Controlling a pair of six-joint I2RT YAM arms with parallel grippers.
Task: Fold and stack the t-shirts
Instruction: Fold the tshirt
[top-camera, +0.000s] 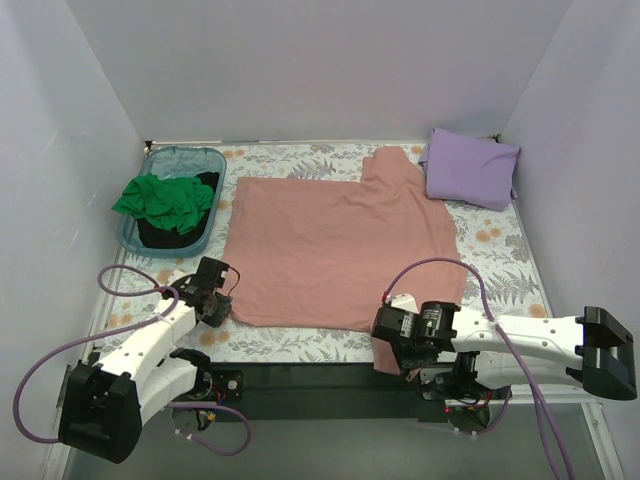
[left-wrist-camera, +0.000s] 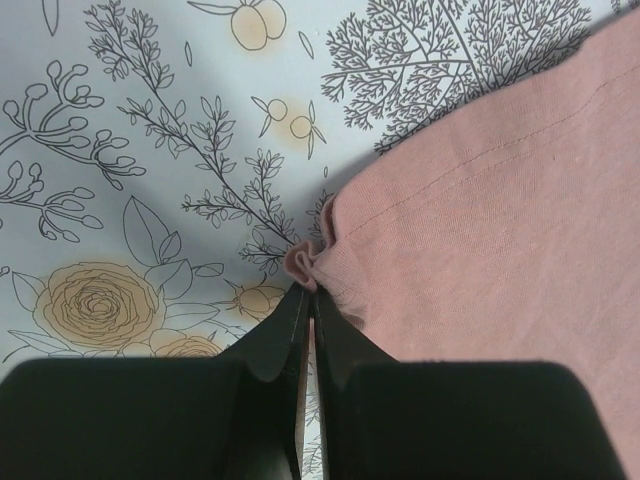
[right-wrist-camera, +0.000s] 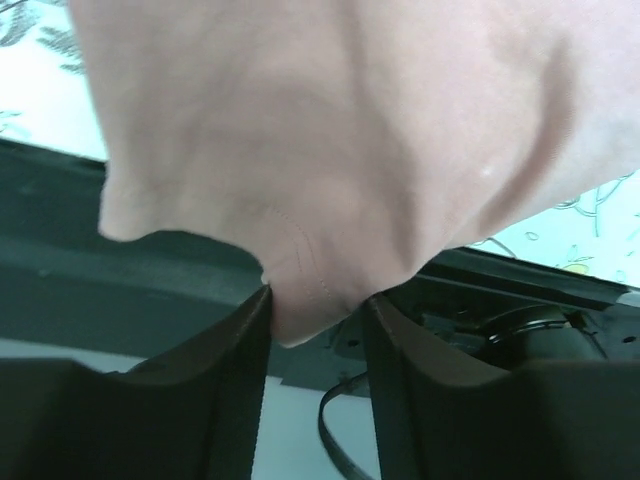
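Floral table cover (top-camera: 500, 250) fills the work surface, boxed in by pale lavender walls. The salmon-pink t-shirt (top-camera: 330, 250) lies spread flat on it, reaching away from both sets of jaws toward the far wall.

Our left gripper (left-wrist-camera: 308, 300) is pressed fully together on a small pucker of the shirt's near hem corner. The cloth runs off to the right of those jaws and beyond them, with bare cover to their left. Our right gripper (right-wrist-camera: 318, 310) stands about half apart. A lobe of the near sleeve's end sits between its jaws and touches both inner faces, but we judge it is not pinched.

We take the step to be folding the near sleeve in while the left jaws hold the hem corner. To do it well, we would press the right jaws home on the sleeve's stitched hem, deep enough that it cannot slip. Then we would lift the sleeve and lay it in over the shirt's body, the left jaws still holding their corner.

We cannot make out how many layers each pinch takes, nor the collar or a second sleeve. Well beyond the right jaws sits a folded lavender t-shirt (top-camera: 470, 168). Beyond and left of the left jaws, a teal tub (top-camera: 135, 225) holds a bright green t-shirt (top-camera: 165, 198) over a black t-shirt (top-camera: 170, 235), too bunched to read.
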